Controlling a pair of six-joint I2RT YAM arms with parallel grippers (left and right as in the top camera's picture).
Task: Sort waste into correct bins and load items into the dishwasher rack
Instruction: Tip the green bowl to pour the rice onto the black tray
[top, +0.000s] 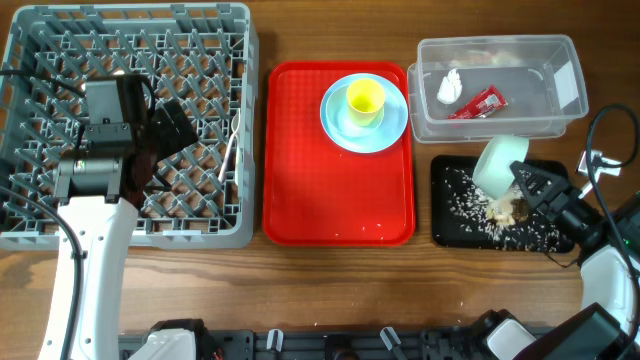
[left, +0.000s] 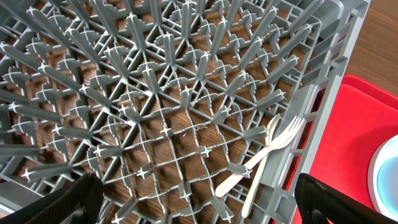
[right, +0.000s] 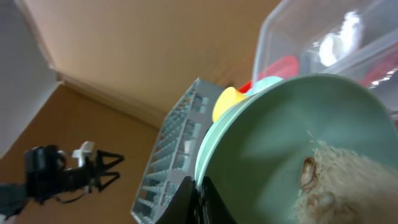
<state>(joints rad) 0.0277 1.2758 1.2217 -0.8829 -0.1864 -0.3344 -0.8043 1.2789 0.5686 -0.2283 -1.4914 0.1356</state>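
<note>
Mint-green bowl (top: 497, 160) tilts over black tray (top: 443, 233), rice scraps (right: 336, 180) clinging inside.

The rack (top: 125, 120) sits at the table's left, with the fork (left: 249, 167) and spoon (left: 272, 126) crossed in it by its right wall. To its right lies the serving tray (top: 338, 200). At that tray's back right is the plate (top: 392, 135), with the cup (top: 365, 100) on it. Further right, the tub (top: 430, 60) holds the napkin (top: 449, 87) and wrapper (top: 478, 103). In front of it lies the flat tray (top: 448, 228) with scraps (top: 465, 200) on it and the bowl (top: 497, 163) tipped over it.

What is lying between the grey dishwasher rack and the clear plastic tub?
The red tray, carrying the blue plate with the yellow cup on it; the overhead view shows it.
</note>
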